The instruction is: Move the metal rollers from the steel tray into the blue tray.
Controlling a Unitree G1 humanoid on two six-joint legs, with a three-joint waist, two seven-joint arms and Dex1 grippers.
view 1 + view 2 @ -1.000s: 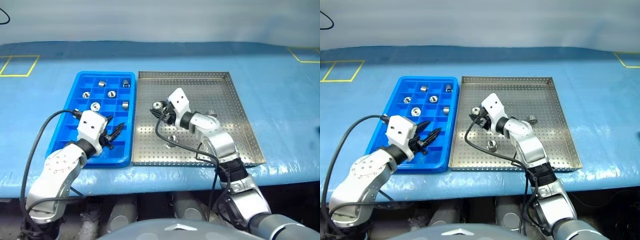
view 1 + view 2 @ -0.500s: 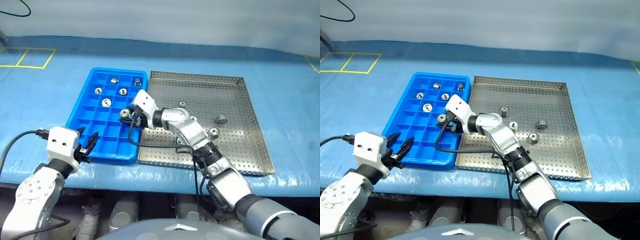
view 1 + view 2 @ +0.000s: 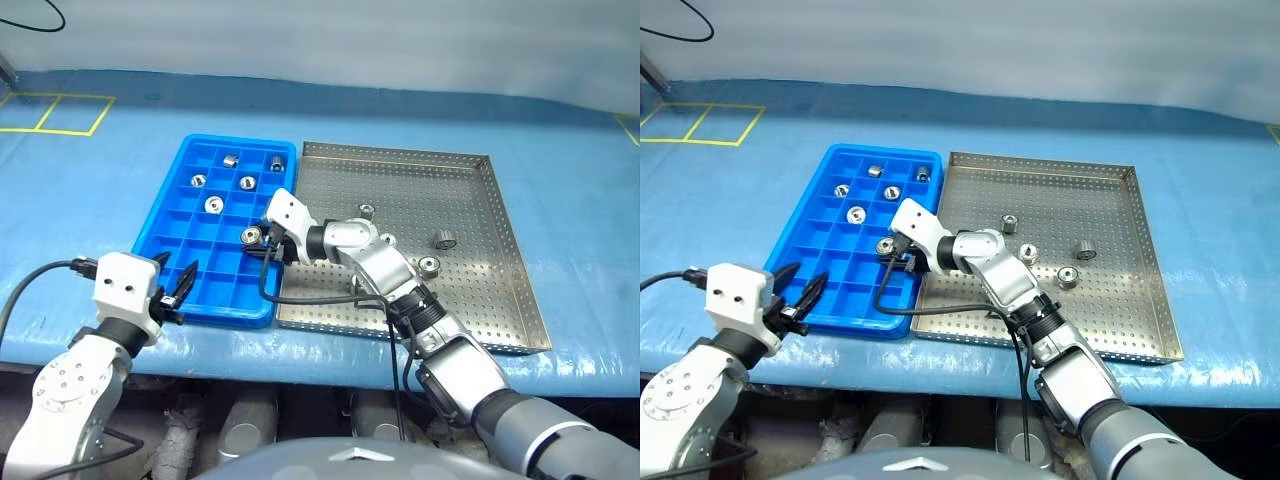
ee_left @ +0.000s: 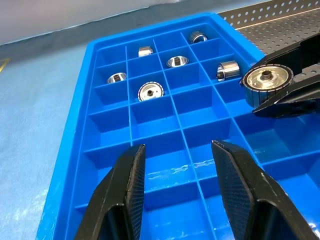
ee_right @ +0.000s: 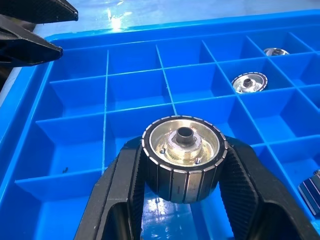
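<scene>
A metal roller (image 5: 183,158) is clamped between the two black fingers (image 5: 122,200) of the right gripper (image 3: 262,240), its knurled rim pressed against both pads and its holed face turned outward. It is held above the blue tray (image 3: 165,240), over a compartment in the column next to the steel tray (image 3: 480,262), about halfway along that edge.

The fingers (image 4: 127,195) of the left gripper (image 3: 177,290) are seen parted with nothing between them; they are poised above the near end of the blue tray, close to its near left corner.

Six more rollers are seen lying in compartments at the far end of the blue tray, among them one (image 3: 213,204) with its flat face up and one (image 3: 229,160) in the farthest row. Five rollers are left on the perforated floor of the steel tray, most in its middle part, one (image 3: 442,239) lying on its side toward the right rim.

The two trays are set side by side, long edges touching, on the blue table (image 3: 90,190).
</scene>
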